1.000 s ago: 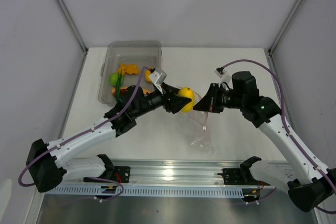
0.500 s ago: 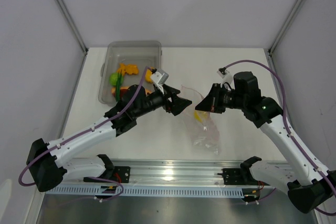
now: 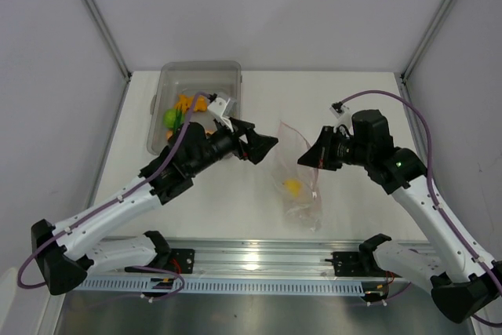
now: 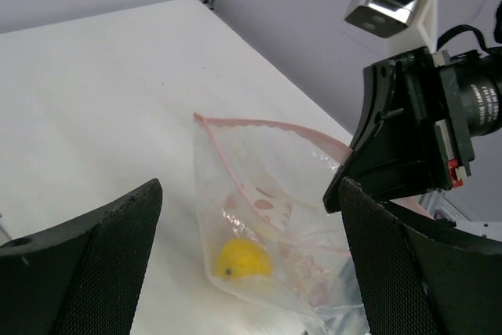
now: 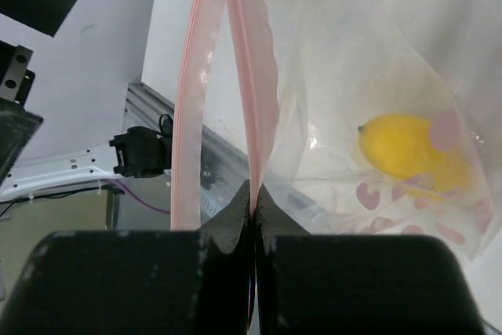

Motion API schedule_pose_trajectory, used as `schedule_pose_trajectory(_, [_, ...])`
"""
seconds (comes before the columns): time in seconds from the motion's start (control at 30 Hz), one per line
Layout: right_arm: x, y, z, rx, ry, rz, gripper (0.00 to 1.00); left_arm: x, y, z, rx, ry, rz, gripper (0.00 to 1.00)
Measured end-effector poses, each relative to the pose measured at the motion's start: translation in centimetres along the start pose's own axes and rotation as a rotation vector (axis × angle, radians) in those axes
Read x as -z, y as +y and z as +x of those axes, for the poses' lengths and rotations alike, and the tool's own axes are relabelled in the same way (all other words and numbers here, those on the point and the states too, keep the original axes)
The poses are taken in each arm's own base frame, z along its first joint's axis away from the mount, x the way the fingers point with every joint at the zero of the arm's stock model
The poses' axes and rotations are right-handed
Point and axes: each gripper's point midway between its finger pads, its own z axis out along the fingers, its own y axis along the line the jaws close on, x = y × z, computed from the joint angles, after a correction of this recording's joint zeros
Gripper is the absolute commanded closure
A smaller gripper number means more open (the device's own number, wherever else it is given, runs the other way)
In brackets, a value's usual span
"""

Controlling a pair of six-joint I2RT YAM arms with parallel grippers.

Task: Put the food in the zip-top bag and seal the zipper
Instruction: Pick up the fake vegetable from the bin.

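The right gripper pinches the pink zipper of one clear bag. One yellow lemon lies inside. The left gripper is spread wide.

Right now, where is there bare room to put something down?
Free: far strip from bin to right edge; near patch between left arm and bag. Crowded: the middle, left gripper and right gripper flanking the bag.
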Motion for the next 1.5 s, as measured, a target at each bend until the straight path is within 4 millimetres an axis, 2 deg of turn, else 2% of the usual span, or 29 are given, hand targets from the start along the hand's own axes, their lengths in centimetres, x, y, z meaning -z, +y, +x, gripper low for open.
schedule_pose_trajectory(0.1, [0.3, -0.5, -0.2, 0.019, -0.021, 0.028, 1.00, 0.1, 1.2, -0.4, 0.012, 0.004, -0.062, 0.04])
schedule_pose_trajectory(0.2, [0.4, -0.9, -0.3, 0.040, -0.033, 0.047, 1.00, 0.2, 3.5, -0.5, 0.055, 0.020, -0.142, 0.04])
schedule_pose_trajectory(0.43, [0.0, -2.5, -0.2, 0.054, -0.034, 0.113, 1.00, 0.0, 12.4, -0.3, 0.231, 0.062, -0.380, 0.05])
schedule_pose_trajectory(0.53, [-0.3, -3.4, 0.0, 0.046, -0.024, 0.148, 1.00, -0.5, 15.4, -0.1, 0.279, 0.086, -0.457, 0.04])
schedule_pose_trajectory(0.63, [-0.7, -4.1, -0.1, 0.041, -0.024, 0.176, 1.00, -1.5, 18.4, -0.2, 0.319, 0.117, -0.533, 0.02])
schedule_pose_trajectory(0.73, [-0.8, -4.5, -0.4, 0.040, -0.033, 0.197, 1.00, -2.9, 21.7, -1.3, 0.353, 0.118, -0.594, 0.01])
schedule_pose_trajectory(0.8, [-0.8, -4.7, -0.5, 0.039, -0.038, 0.208, 1.00, -3.6, 24.5, -1.5, 0.396, 0.124, -0.641, 0.01])
schedule_pose_trajectory(0.9, [-0.8, -5.0, -0.6, 0.036, -0.044, 0.224, 1.00, -4.1, 28.8, -0.4, 0.475, 0.139, -0.702, 0.01])
schedule_pose_trajectory(1.07, [-0.8, -5.4, -0.7, 0.033, -0.051, 0.250, 1.00, -5.2, 35.1, 3.2, 0.590, 0.207, -0.803, 0.01])
schedule_pose_trajectory(1.17, [-0.8, -5.6, -0.8, 0.033, -0.058, 0.261, 1.00, -6.0, 37.0, 5.1, 0.627, 0.243, -0.824, 0.03])
schedule_pose_trajectory(1.3, [-0.8, -5.7, -1.1, 0.033, -0.070, 0.267, 1.00, -6.7, 38.2, 7.3, 0.682, 0.295, -0.844, 0.05])
schedule_pose_trajectory(1.5, [-1.0, -5.4, -1.6, 0.021, -0.096, 0.251, 1.00, -7.2, 38.9, 8.6, 0.756, 0.344, -0.886, 0.05])
